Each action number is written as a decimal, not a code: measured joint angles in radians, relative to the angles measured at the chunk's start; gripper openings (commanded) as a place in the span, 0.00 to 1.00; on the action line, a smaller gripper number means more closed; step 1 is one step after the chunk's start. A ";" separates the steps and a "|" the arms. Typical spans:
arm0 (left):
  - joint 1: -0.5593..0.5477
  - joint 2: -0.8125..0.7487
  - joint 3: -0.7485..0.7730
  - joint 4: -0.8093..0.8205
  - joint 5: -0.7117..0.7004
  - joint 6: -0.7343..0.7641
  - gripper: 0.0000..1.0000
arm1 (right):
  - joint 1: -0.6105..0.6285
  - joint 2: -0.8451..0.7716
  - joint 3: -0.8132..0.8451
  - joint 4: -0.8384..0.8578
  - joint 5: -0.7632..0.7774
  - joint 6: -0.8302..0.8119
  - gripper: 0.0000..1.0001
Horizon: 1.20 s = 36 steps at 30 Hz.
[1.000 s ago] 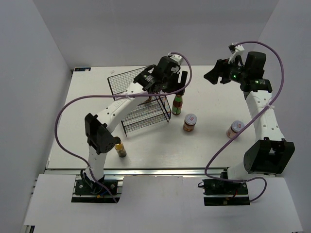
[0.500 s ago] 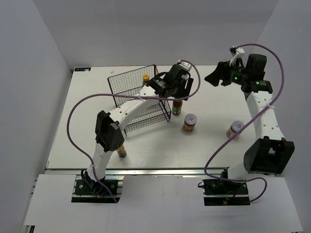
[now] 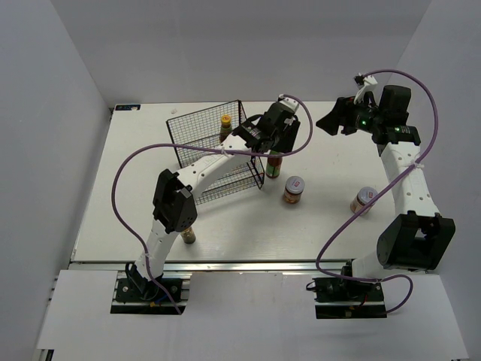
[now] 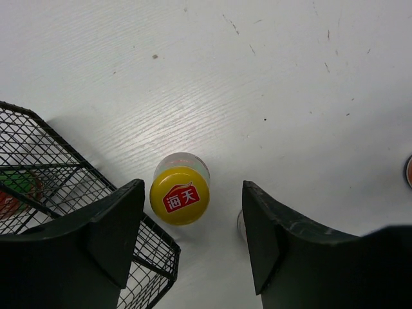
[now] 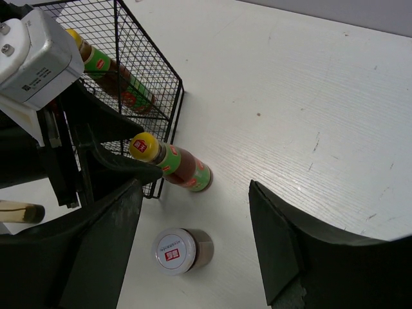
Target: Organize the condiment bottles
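Observation:
One red-sauce bottle with a yellow cap [image 3: 274,164] stands on the table just right of the black wire basket [image 3: 197,129]. My left gripper [image 3: 276,132] hangs open above it. In the left wrist view its cap [image 4: 179,195] lies between my open fingers [image 4: 111,235], nearer the left one, untouched. The other red-sauce bottle [image 3: 225,125] stands inside the basket. Two white-lidded jars [image 3: 293,190] [image 3: 363,200] and the dark bottle [image 3: 186,235] stand on the table. My right gripper [image 3: 337,119] is open, empty and held high.
The basket's corner [image 4: 138,257] sits right under my left finger. The right wrist view shows the basket [image 5: 154,71], both red-sauce bottles [image 5: 182,166] [image 5: 111,67], one jar [image 5: 175,250] and the left gripper's housing [image 5: 35,55]. White walls ring the table.
My left gripper has moved a little lower above the bottle standing outside the basket. The bottle in the basket now shows uncovered. The right arm has hardly moved.

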 measured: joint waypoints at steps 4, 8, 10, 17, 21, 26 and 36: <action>0.000 0.000 0.000 0.022 -0.010 0.008 0.64 | 0.000 0.000 -0.002 0.000 0.000 0.003 0.72; 0.000 0.002 0.000 0.031 -0.017 0.014 0.60 | 0.000 0.000 -0.004 0.001 0.001 0.004 0.72; 0.000 0.005 0.002 0.033 -0.019 0.015 0.60 | 0.000 0.000 -0.004 0.001 0.001 0.006 0.72; 0.000 0.031 0.002 0.032 -0.021 0.016 0.63 | 0.000 0.000 -0.004 0.005 0.001 0.013 0.72; 0.000 0.036 0.002 0.031 -0.021 0.018 0.61 | 0.000 0.000 -0.004 0.008 0.001 0.014 0.72; 0.000 0.040 0.002 0.032 -0.030 0.020 0.48 | 0.000 0.000 -0.004 0.008 0.001 0.014 0.72; 0.000 0.042 0.002 0.038 -0.039 0.022 0.12 | 0.000 -0.001 -0.014 0.009 0.005 0.014 0.72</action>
